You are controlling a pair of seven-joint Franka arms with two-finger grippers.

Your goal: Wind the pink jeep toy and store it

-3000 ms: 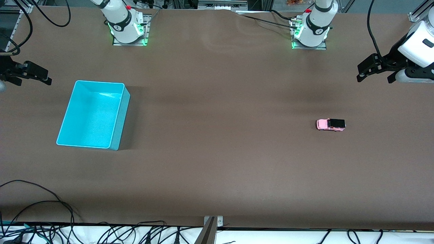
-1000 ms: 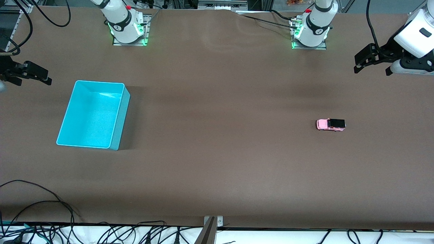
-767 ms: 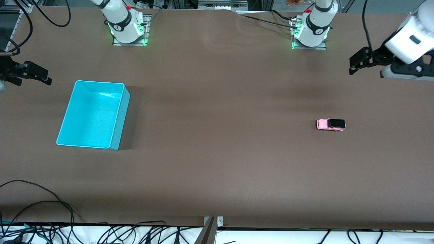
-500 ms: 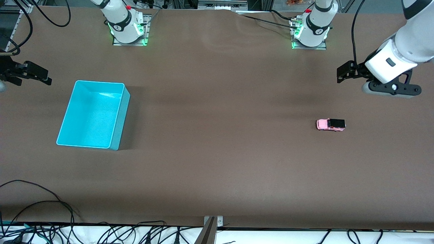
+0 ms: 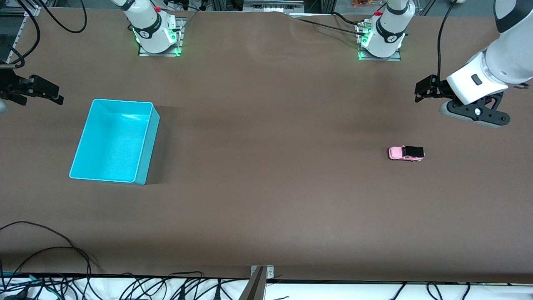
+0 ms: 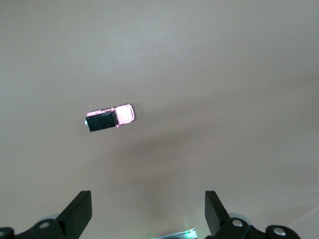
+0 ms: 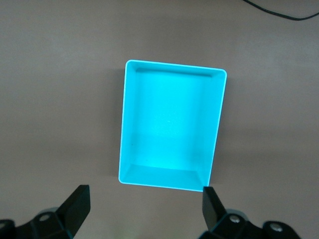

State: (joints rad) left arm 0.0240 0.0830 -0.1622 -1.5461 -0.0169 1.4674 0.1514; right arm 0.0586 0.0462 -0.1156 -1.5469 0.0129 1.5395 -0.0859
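Jeep [image 5: 406, 153] lies apart from jaws.

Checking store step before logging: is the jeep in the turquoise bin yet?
No, the pink jeep toy sits on the bare table toward the left arm's end, far apart from the turquoise bin, which holds nothing.

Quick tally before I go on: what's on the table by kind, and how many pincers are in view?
Toy cars: 1, pink jeep toy
Bins: 1, turquoise bin, nothing in it
Pincers: 2, left pincer up over the table by the jeep's end, right pincer waiting up at the bin's end, both open
Total: 4
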